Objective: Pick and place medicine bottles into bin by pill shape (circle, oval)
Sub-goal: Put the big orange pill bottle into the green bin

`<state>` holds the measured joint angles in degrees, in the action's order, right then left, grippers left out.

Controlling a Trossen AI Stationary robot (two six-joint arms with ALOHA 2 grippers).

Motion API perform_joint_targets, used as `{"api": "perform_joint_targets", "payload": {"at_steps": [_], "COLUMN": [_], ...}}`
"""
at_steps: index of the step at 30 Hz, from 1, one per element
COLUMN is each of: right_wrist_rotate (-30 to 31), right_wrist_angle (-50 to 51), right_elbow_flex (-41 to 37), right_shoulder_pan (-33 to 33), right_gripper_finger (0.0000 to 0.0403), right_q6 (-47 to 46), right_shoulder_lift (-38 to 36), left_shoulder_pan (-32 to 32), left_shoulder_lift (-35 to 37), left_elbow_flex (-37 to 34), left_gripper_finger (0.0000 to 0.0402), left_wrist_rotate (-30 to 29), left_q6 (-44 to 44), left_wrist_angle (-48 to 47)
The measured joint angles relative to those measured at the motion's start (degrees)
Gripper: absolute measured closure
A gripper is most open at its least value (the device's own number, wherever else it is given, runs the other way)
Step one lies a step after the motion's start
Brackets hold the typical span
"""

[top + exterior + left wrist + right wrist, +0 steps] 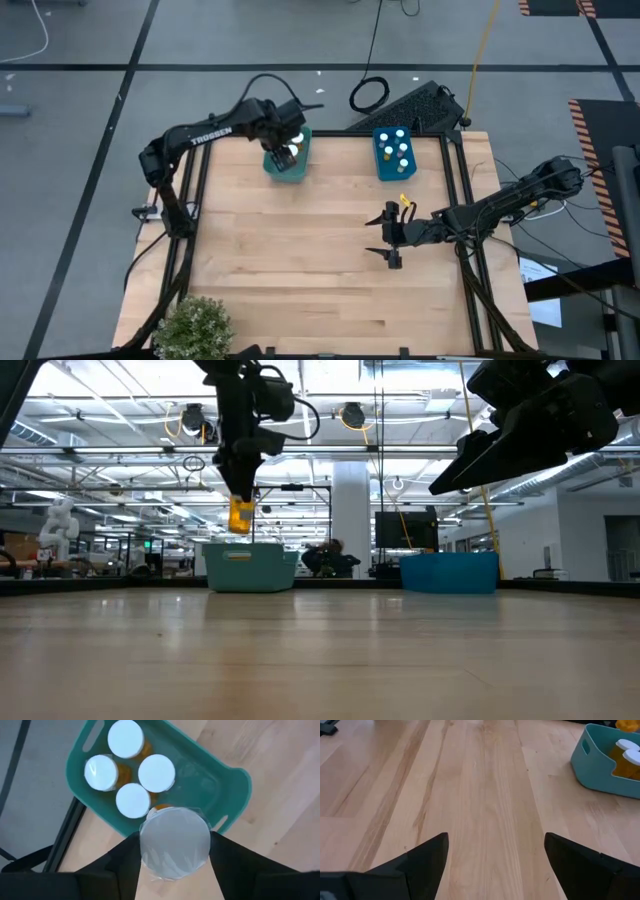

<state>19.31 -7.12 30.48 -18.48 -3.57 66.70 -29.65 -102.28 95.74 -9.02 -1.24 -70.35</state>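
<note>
Over the far left of the desk (pixel 300 270), left arm reaches out above the teal bin (pixel 227 785); right arm waits mid-desk on the right, nothing held. Blue bin (pixel 394 152) sits at the far edge right of centre, holding several white-capped bottles. Teal bin holds four capped bottles (pixel 134 767) packed toward one end, other end bare.

Left gripper (pixel 173 851) is clamped on a medicine bottle (pixel 174 843), fingers on either side of its body, white cap facing the wrist camera. Low view shows the orange bottle hanging upright, clearly above the teal bin's rim, no contact. From the wrist view the bottle appears over the bin's near wall, close to the four already inside.

Step in hand looks like the drop into the teal bin. To do it well: shift toward the bare end so the bottle clears the wall and the standing caps, lower until it sits inside the rim, keep it upright, then release. Letting go from this height risks a bounce or knocking neighbours over.

Right gripper (pixel 495 857) has its fingers spread wide, empty, over bare wood.
</note>
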Motion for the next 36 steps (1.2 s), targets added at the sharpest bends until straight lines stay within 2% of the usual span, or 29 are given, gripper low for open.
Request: {"api": "perform_joint_targets", "payload": {"at_steps": [6, 13, 22, 30, 36], "right_wrist_rotate": [0.0, 0.0, 0.0, 0.0, 0.0], "right_wrist_angle": [0.0, -0.1, -0.2, -0.2, -0.2], "right_elbow_flex": [0.0, 0.0, 0.0, 0.0, 0.0], "right_shoulder_pan": [0.0, 0.0, 0.0, 0.0, 0.0], "right_gripper_finger": [0.008, 0.008, 0.008, 0.008, 0.008], "right_q6": [0.0, 0.0, 0.2, 0.2, 0.2], "right_shoulder_lift": [0.0, 0.0, 0.0, 0.0, 0.0], "left_shoulder_pan": [0.1, 0.1, 0.0, -0.1, -0.1], "left_shoulder_lift": [0.0, 0.0, 0.0, 0.0, 0.0], "left_elbow_flex": [-3.4, -7.8, -12.1, -16.2, -17.7], "left_gripper_finger": [0.0176, 0.0189, 0.0175, 0.0187, 0.0171], "left_wrist_rotate": [0.1, 0.2, 0.2, 0.2, 0.2], "left_q6": [0.3, 1.5, 1.8, 1.8, 1.8], "left_wrist_angle": [3.3, 6.2, 11.1, 16.2, 18.1]}}
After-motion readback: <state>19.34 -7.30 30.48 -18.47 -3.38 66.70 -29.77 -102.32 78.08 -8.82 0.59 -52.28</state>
